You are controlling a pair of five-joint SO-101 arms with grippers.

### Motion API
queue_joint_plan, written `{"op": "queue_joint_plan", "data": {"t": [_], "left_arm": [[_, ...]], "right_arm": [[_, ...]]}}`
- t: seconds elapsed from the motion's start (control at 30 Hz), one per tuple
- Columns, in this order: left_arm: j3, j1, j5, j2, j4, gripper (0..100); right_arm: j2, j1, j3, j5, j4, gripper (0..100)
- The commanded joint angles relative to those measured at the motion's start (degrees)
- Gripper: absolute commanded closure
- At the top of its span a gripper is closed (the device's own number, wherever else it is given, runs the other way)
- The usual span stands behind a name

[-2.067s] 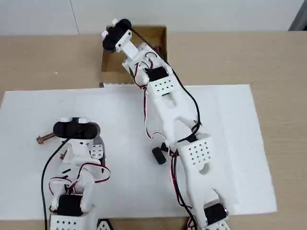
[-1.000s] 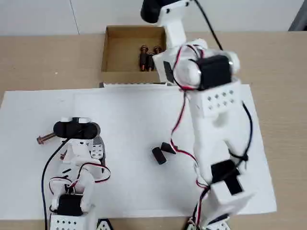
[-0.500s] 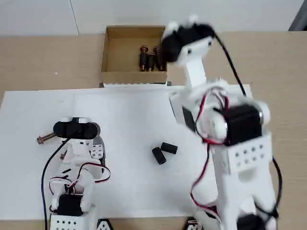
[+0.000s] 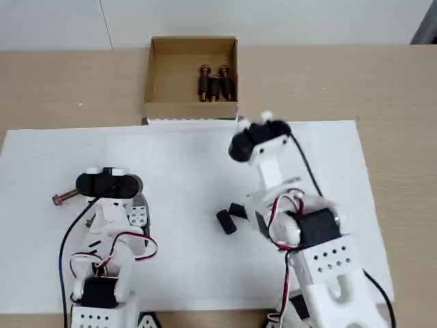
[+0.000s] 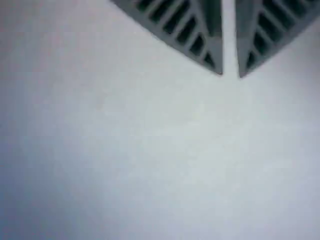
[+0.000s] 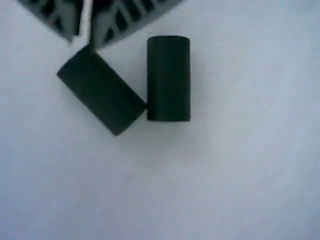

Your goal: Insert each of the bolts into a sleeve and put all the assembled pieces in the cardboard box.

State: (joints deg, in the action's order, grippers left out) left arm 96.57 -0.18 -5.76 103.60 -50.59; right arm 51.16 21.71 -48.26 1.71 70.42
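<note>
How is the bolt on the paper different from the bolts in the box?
The paper bolt is bare; the box bolts each wear a black sleeve. The paper bolt lies on white paper; the box bolts lie side by side in the box. All look coppery.

Bolt (image 4: 63, 198) half hidden under left arm (image 4: 109, 184); sleeve (image 4: 235, 210) partly behind right arm (image 4: 273, 179).

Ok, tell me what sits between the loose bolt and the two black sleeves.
In the high view, the left arm's wrist stands right next to the bolt; from there to the sleeves is bare white paper.
</note>
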Motion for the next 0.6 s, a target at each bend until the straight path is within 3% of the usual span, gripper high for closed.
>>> {"op": "queue_joint_plan", "data": {"t": [0.0,0.37,0.57], "left_arm": [[-0.22,-0.18,0.18,0.44,-0.26,100],[-0.22,-0.18,0.09,0.44,-0.26,100],[-0.22,-0.18,0.09,0.44,-0.26,100]], "right_arm": [[1.80,-0.40,-6.77,1.67,-5.14,99.4],[1.71,-0.04,-8.70,23.65,-9.89,99.4],[-5.32,-0.04,-8.26,28.66,-9.19,96.4]]}}
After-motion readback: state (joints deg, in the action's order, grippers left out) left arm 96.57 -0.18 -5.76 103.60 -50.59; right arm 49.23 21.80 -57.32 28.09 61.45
